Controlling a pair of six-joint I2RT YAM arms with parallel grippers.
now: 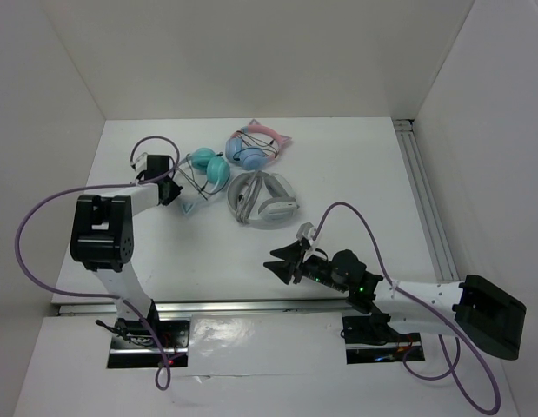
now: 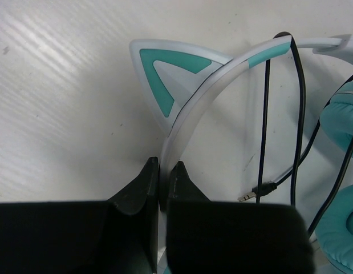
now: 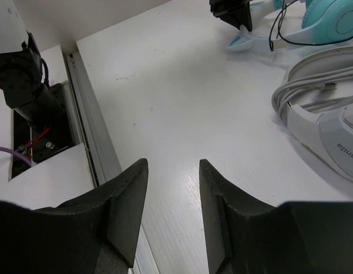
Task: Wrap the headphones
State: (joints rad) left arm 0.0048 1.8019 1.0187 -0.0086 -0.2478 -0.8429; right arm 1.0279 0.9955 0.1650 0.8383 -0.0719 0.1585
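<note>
The teal cat-ear headphones (image 1: 212, 169) lay at 11 o'clock on the white surface (image 1: 355, 174), with grey-white headphones (image 1: 264, 200) just beside them at 4 o'clock. The left pincer (image 2: 163, 171) was clamped on the teal pair's white headband (image 2: 190, 108) beside one cat ear (image 2: 165, 74). The right pincer (image 3: 173, 171) stood open and empty, well apart at 5 o'clock.

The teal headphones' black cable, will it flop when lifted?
Probably floppy: the cable lies in loose loops over the headband, its plug unattached. It would likely dangle and swing. The headband, pinched in the left gripper, looks stiff.
</note>
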